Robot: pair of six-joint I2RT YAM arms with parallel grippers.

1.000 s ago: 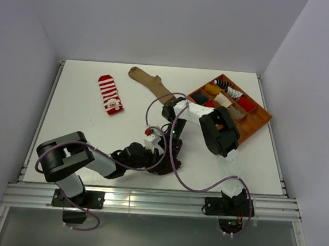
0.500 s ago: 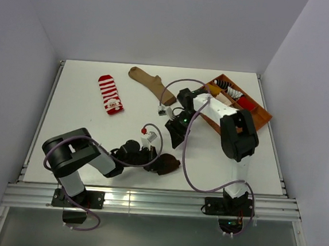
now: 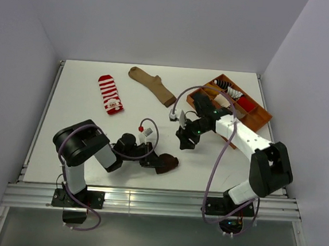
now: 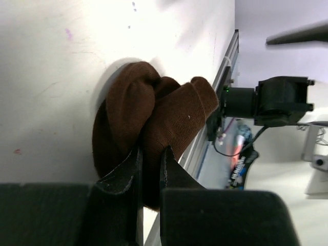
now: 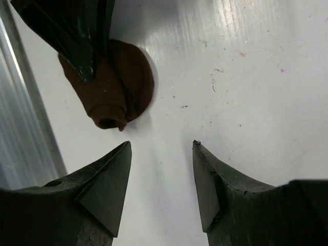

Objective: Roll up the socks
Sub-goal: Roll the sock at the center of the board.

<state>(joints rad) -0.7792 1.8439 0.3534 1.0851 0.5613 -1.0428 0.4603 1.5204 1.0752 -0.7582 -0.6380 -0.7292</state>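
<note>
The dark brown sock (image 3: 166,163) lies bunched in a lump on the worktop (image 3: 82,139), near its front edge. The left tool (image 4: 149,160) is clamped on a fold of it, and its fingers hide the pinched part. The right tool (image 5: 161,146) hangs just beyond the brown sock, fingers wide apart and holding nothing. Far beyond that sock lie the red-and-white striped sock (image 3: 110,94) and the tan sock (image 3: 152,85). The orange tray (image 3: 258,123), off to the brown sock's far right, is partly hidden by the right arm, and its contents are hard to make out.
</note>
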